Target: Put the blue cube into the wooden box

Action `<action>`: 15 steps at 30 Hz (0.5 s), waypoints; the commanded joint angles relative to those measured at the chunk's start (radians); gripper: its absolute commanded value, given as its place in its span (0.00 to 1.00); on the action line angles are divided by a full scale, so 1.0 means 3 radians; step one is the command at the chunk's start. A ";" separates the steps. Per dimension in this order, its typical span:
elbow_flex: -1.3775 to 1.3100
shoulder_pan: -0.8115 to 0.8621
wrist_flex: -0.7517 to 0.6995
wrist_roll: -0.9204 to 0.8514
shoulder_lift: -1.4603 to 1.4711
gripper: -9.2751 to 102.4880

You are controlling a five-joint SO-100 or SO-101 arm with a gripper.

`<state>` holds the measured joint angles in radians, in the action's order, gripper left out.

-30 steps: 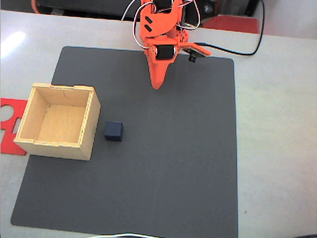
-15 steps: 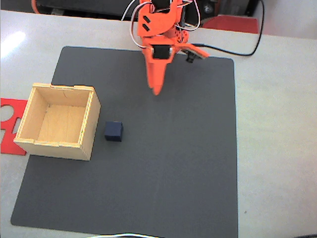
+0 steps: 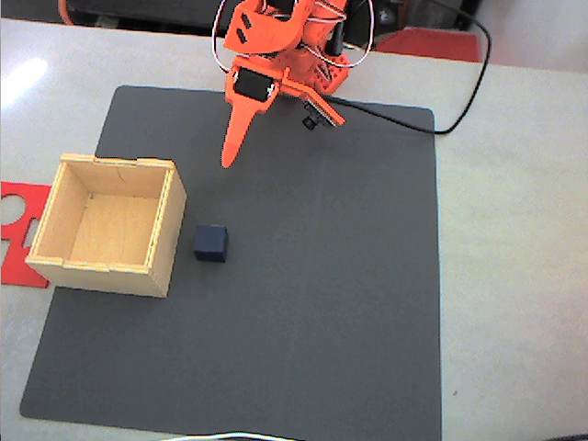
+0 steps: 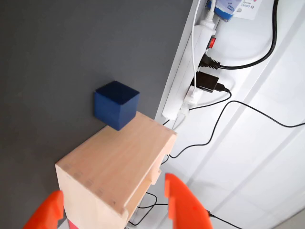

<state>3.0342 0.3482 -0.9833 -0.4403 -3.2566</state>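
The tool (image 3: 227,162) hangs empty, tips spread in the wrist view, aimed toward the blue cube (image 3: 210,243), which sits ahead of it just beside the wooden box (image 3: 64,265) for a short transfer

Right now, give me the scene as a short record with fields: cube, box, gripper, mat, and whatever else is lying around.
blue cube: on the mat, just right of the box in the fixed view, apart from it
wooden box: upright, open top, nothing inside
gripper: open, holding nothing, above the mat beyond the cube
mat: dark grey, under box and cube
red sheet: flat, left of the box, partly under it
power strip: white, beside the mat in the wrist view
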 commanded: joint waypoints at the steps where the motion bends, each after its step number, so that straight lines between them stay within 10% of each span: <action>1: -0.0404 0.0046 0.0394 0.0082 0.0839 0.33; 15: -0.2056 0.0015 0.0736 0.0102 0.3226 0.34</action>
<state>2.5433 0.3482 -0.7670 -0.4111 -2.3869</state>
